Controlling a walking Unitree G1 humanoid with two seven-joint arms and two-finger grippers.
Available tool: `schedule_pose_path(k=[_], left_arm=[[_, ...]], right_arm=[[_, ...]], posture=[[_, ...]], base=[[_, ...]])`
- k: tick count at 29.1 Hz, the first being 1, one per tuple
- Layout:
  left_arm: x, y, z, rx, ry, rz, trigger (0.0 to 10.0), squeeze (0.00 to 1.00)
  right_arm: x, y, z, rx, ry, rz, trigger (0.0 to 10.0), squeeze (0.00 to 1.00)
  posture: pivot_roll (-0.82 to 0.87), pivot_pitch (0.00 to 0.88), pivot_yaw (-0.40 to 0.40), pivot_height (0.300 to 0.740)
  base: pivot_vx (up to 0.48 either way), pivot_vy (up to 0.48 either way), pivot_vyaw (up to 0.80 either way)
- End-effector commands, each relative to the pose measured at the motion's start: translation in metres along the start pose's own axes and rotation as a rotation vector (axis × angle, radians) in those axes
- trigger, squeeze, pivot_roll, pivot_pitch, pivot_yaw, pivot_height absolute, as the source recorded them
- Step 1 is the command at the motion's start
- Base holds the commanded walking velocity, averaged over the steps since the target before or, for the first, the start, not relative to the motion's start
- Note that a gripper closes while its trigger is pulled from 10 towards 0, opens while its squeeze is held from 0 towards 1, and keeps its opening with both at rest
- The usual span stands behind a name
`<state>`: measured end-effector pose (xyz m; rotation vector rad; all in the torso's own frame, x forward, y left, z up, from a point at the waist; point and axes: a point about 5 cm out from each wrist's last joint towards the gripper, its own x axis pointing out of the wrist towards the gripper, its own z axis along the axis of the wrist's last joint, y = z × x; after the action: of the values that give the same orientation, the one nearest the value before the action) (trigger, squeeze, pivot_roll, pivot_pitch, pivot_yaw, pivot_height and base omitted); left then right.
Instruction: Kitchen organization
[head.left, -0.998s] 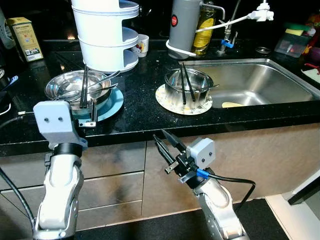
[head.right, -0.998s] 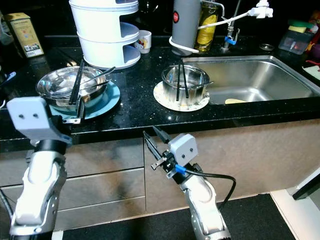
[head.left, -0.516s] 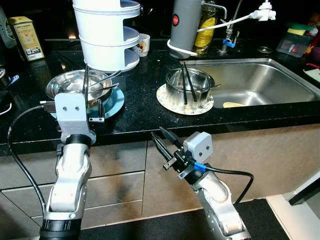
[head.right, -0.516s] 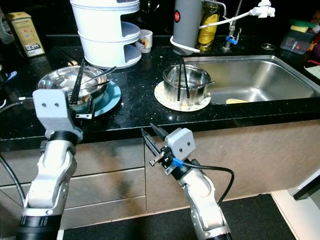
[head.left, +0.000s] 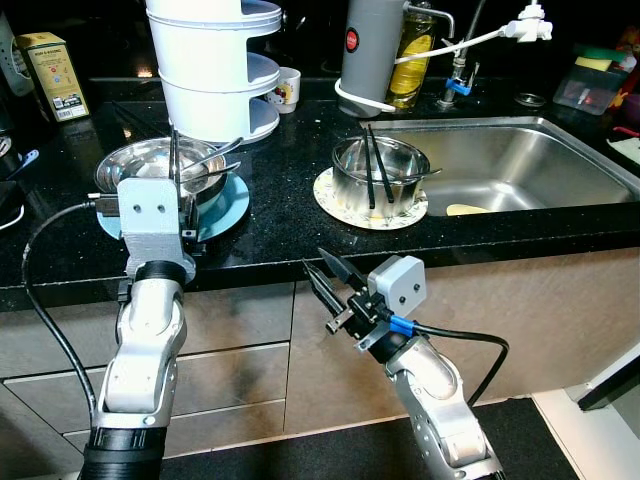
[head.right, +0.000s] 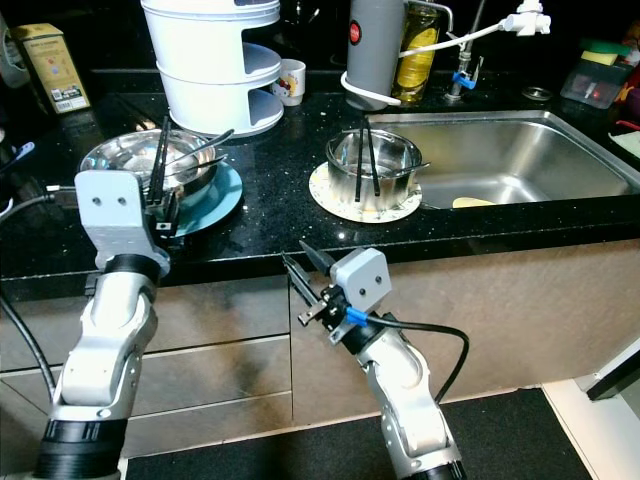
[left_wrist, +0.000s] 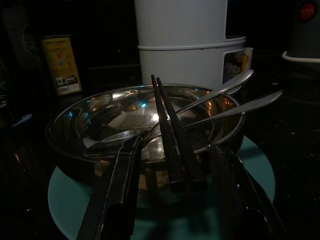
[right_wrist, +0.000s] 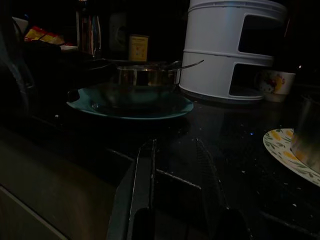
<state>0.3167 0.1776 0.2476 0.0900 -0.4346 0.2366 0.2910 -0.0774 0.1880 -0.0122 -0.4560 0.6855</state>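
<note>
Where black chopsticks (left_wrist: 172, 135) lean in shiny steel bowl (left_wrist: 100, 125), left tool (left_wrist: 172, 192) open astride, right tool (head.left: 328, 285) empty, parted

Bowl (head.left: 160, 170) on plate (head.left: 222, 205), left of sink (head.left: 510, 160).

The right gripper (right_wrist: 172, 185) is holding its two black fingers parted, pointing over the dark counter edge (right_wrist: 210, 186). Beyond, a steel bowl (right_wrist: 146, 76) is sitting on a teal plate (right_wrist: 131, 106), beside a white tiered container (right_wrist: 231, 50) and a small cup (right_wrist: 274, 84).
</note>
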Motion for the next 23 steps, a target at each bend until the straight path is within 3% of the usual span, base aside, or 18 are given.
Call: schedule_pose_path(k=[1,4,5,6,8,11,12,13,15,16,23], left_arm=[[0.0003,-0.001,-0.0031,0.017,0.017,0.0,10.0,0.0],[0.0001,-0.0007,-0.0028,0.019,0.015,0.002,9.9,0.0],[0.0003,-0.0003,-0.0027,0.018,0.015,0.005,8.6,0.0],[0.0005,0.0001,-0.0026,0.018,0.015,0.007,8.6,0.0],[0.0005,0.0002,-0.0025,0.017,0.016,0.007,5.9,0.0],[0.0002,-0.0004,-0.003,0.014,0.022,0.0,3.5,0.0],[0.0,-0.0004,-0.0031,0.014,0.022,-0.001,3.5,0.0],[-0.0004,-0.0002,-0.0031,0.015,0.023,0.0,2.9,0.0],[-0.0006,0.0,-0.003,0.016,0.023,0.0,2.9,0.0],[-0.0008,0.0006,-0.003,0.016,0.023,0.003,2.1,0.0],[-0.0011,0.0021,-0.0029,0.016,0.024,0.014,1.8,0.0]], right_arm=[[0.0005,0.0003,0.0037,0.003,-0.013,0.0,10.0,0.0],[0.0001,0.0001,0.0037,0.006,-0.011,-0.003,10.0,0.0],[0.0,0.0,0.0036,0.007,-0.011,-0.004,10.0,0.0],[0.0,-0.0001,0.0036,0.008,-0.011,-0.005,10.0,0.0],[-0.0002,-0.0002,0.0037,0.009,-0.01,-0.005,10.0,0.0],[-0.0003,-0.0003,0.0037,0.01,-0.008,-0.004,10.0,0.0],[-0.0004,-0.0003,0.0037,0.01,-0.008,-0.004,10.0,0.0],[-0.0004,-0.0002,0.0037,0.011,-0.008,-0.004,10.0,0.0],[-0.0005,-0.0001,0.0037,0.011,-0.008,-0.003,10.0,0.0],[-0.0005,0.0,0.0037,0.012,-0.008,-0.002,10.0,0.0],[-0.0007,0.0003,0.0035,0.012,-0.007,0.001,10.0,0.0]], posture=[[-0.03,0.127,-0.06,0.74],[-0.03,0.127,-0.06,0.74],[-0.03,0.126,-0.06,0.74],[-0.03,0.126,-0.06,0.74],[-0.03,0.127,-0.061,0.74],[-0.03,0.127,-0.061,0.74],[-0.03,0.127,-0.061,0.74],[-0.03,0.128,-0.061,0.74],[-0.03,0.128,-0.061,0.74],[-0.03,0.128,-0.061,0.74],[-0.03,0.127,-0.062,0.74]], base=[[0.0,0.0,0.0],[0.0,0.0,0.0],[0.0,0.0,0.0],[0.0,0.0,0.0],[0.0,0.0,0.0],[0.0,0.0,0.0],[0.0,0.0,0.0],[0.0,0.0,0.0],[0.0,0.0,0.0],[0.0,0.0,0.0],[0.0,0.0,0.0]])
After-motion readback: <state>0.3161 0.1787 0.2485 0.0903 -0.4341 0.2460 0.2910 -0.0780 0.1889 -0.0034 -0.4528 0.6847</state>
